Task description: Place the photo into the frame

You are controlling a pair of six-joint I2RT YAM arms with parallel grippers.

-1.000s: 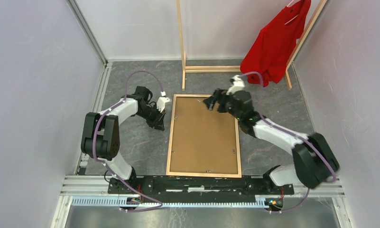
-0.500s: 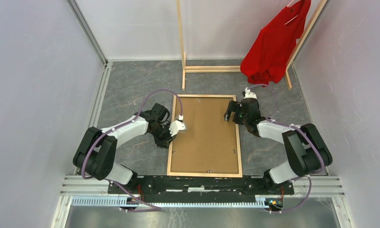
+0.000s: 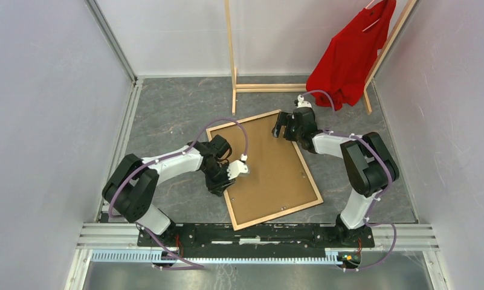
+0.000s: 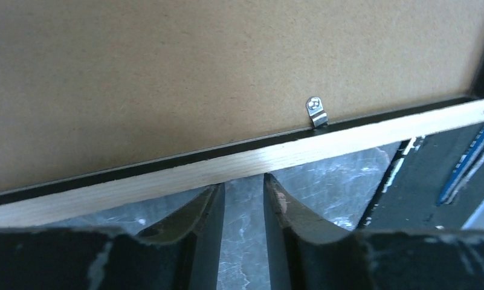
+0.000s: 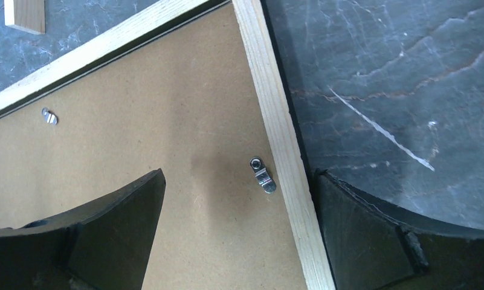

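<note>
The frame [image 3: 309, 172] lies face down and askew on the grey floor, light wood back up, with the brown backing board [image 3: 269, 175] set in it. The photo is hidden. My left gripper [image 3: 222, 184] sits low at the frame's left rail [image 4: 167, 178]; its fingertips [image 4: 214, 192] touch the rail's outer edge, open by a narrow gap [image 4: 244, 181] with only floor between. My right gripper [image 3: 283, 125] hovers over the far right corner, open wide [image 5: 239, 175], straddling the wood rail [image 5: 275, 133] beside a metal turn clip [image 5: 262, 175].
A wooden clothes rack [image 3: 232, 60] with a red shirt [image 3: 348, 54] stands at the back. Another turn clip [image 4: 315, 112] holds the board near the left rail. Walls close in on both sides; the arms' mounting rail [image 3: 257, 232] runs along the near edge.
The frame has swung counter-clockwise from square to askew. My left gripper moved in to its left rail and opened slightly. The right gripper shifted along the far right corner and widened.
</note>
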